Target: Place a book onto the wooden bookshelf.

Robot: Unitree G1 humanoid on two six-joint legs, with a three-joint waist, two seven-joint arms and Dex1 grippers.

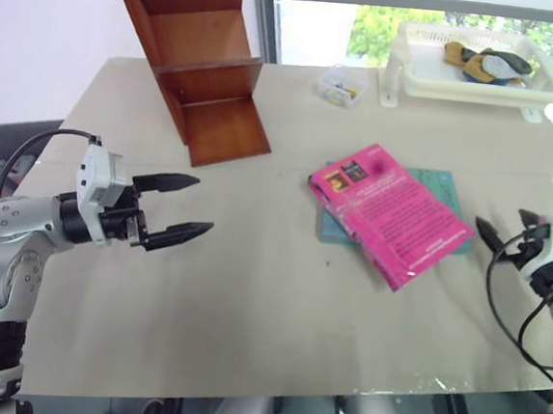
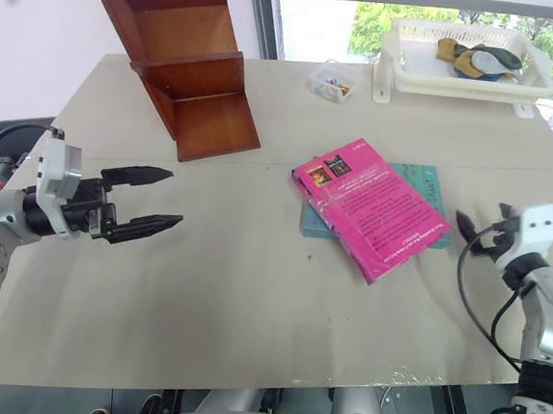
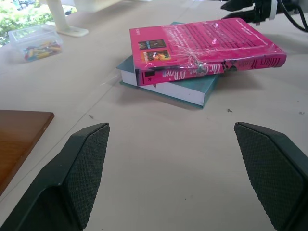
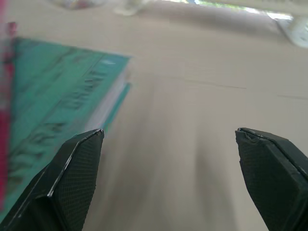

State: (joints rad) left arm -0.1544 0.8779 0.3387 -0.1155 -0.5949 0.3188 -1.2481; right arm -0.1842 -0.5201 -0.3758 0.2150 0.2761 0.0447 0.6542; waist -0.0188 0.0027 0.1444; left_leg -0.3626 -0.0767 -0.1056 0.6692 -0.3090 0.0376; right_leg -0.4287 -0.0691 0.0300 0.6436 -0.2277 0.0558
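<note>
While both pairs of black fingers stand spread and empty, the left gripper (image 1: 182,206) and right gripper (image 2: 470,234) flank the glossy pink book (image 1: 389,213), which lies atop a teal book (image 1: 444,191) on the beige tabletop (image 1: 249,301), well apart from the reddish-brown wooden bookshelf (image 1: 207,56).

The left gripper (image 3: 171,173) has its jaws spread wide over bare bench (image 3: 159,144). At 12 o'clock the pink book (image 3: 202,45) lies askew on a teal book (image 3: 168,86). A small clear box (image 3: 36,43) sits at 10 o'clock, and a wooden shelf board (image 3: 19,130) at 9 o'clock.
</note>
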